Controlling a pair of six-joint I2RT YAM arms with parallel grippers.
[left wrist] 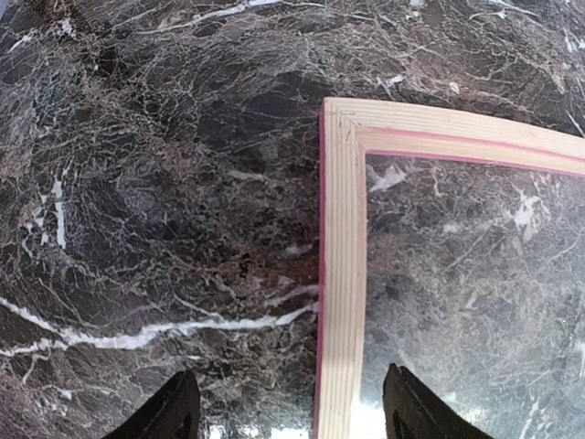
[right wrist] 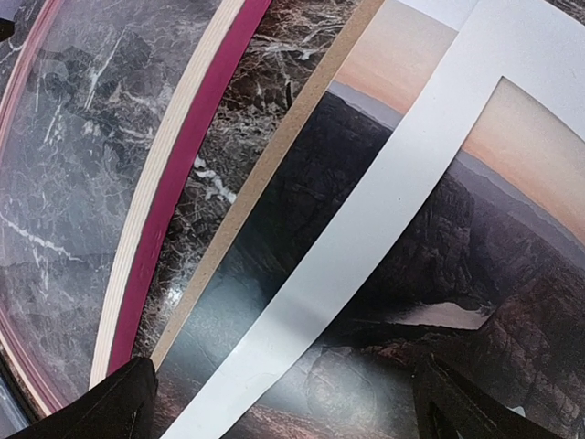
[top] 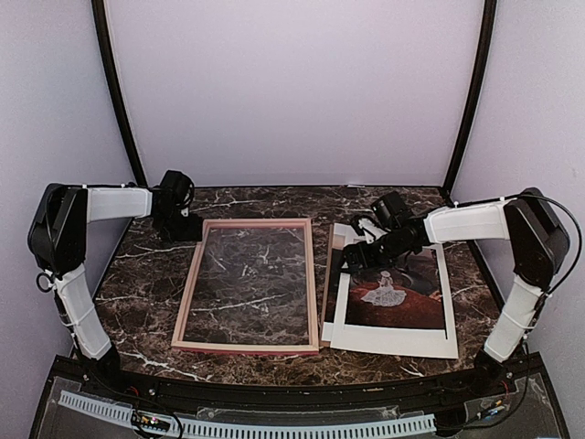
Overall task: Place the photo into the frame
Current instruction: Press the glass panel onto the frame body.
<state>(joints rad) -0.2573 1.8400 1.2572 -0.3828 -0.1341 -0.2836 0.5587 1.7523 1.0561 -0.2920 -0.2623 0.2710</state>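
Top view: my left pincer [top: 180, 218] sits at the far left corner of the pink frame [top: 245, 347], which lies flat, centre-left on the dark marble surface [top: 146, 274]. My right pincer [top: 353, 257] is over the far left part of the photo [top: 393, 294]. The photo lies just right of the frame, under a white mat [top: 395, 344] and on a brown board [top: 326, 285]. Pale lilac walls [top: 292, 91], two black curved poles [top: 114, 91] at the back.

Left wrist view: left pincer [left wrist: 292, 416] is open fairly wide and holds nothing. Its fingers [left wrist: 174, 413] straddle the frame [left wrist: 343, 274] rail below the corner, with a gap on each side. Veined marble surface [left wrist: 155, 201] all round.

Right wrist view: right pincer [right wrist: 292, 412] is spread fully wide and empty, above the photo [right wrist: 302, 183]; contact can't tell. The white mat [right wrist: 366, 247] band crosses the print. The brown board [right wrist: 265, 174] edge shows beside it, then the frame [right wrist: 196, 155] rail.
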